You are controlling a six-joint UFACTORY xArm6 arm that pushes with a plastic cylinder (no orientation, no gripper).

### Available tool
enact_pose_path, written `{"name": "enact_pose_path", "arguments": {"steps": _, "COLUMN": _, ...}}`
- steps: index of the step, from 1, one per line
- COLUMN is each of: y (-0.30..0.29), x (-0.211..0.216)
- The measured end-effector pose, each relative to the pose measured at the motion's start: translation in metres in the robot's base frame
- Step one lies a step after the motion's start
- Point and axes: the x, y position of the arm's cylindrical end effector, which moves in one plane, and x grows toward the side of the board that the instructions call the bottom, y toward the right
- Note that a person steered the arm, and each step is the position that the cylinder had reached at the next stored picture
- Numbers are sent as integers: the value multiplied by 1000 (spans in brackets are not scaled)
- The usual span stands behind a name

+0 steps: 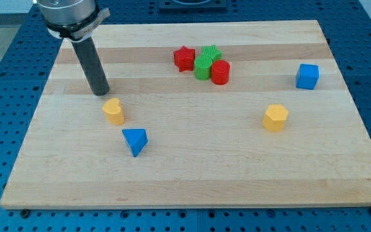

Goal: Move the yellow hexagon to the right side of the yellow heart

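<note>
Resting on the board (192,187), my tip (100,93) holds nothing and sits just above and to the view's left of the yellow heart (113,111), not touching it. Well apart, toward the view's right, lies the yellow hexagon (275,118). Below the heart sits a blue triangle (135,140).

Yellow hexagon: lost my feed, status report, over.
My tip just up-left of yellow heart, not touching. Yellow hexagon far at view's right, untouched. Blue triangle below the heart; path between open.
</note>
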Motion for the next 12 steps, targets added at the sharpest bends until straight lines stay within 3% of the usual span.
{"name": "enact_pose_path", "arguments": {"steps": 1, "y": 38, "x": 56}}
{"name": "enact_pose_path", "arguments": {"steps": 4, "y": 51, "x": 66}}
{"name": "enact_pose_path", "arguments": {"steps": 5, "y": 97, "x": 11}}
{"name": "enact_pose_path", "arguments": {"steps": 6, "y": 156, "x": 23}}
{"name": "enact_pose_path", "arguments": {"steps": 8, "y": 225, "x": 92}}
{"name": "enact_pose_path", "arguments": {"steps": 9, "y": 274, "x": 145}}
{"name": "enact_pose_path", "arguments": {"steps": 10, "y": 341, "x": 167}}
{"name": "enact_pose_path", "arguments": {"steps": 12, "y": 479, "x": 152}}
